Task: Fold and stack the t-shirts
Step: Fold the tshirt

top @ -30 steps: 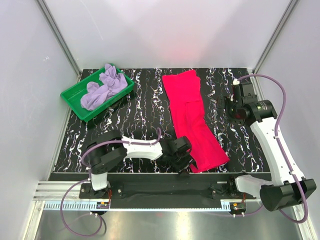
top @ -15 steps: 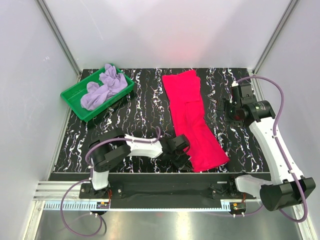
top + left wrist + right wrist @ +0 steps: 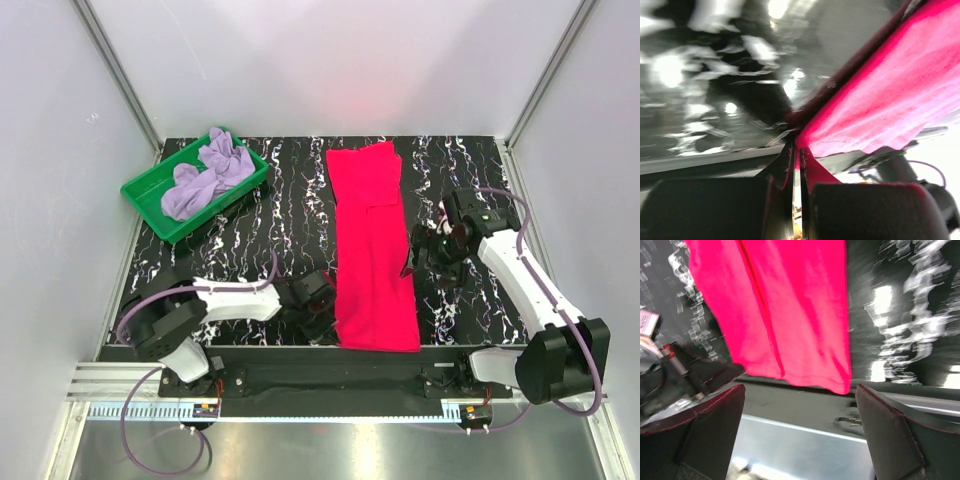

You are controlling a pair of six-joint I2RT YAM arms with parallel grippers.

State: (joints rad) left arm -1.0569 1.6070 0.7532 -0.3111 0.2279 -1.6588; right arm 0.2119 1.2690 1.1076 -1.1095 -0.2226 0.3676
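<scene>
Folding step, I judge: left pincer (image 3: pixel 795 152) clamps the crimson t-shirt (image 3: pixel 375 262) at its corner; right pincer (image 3: pixel 800 387), gaping wide, should seize the hem just ahead.

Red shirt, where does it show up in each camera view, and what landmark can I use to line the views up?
Top external: red shirt lies as a long strip down the table's middle, far side to near edge.
Left wrist: upper right, its edge pinched in the left end effector.
Right wrist: upper left and centre.
Shared landmark: the black marbled table, beside the shirt in all three.
</scene>
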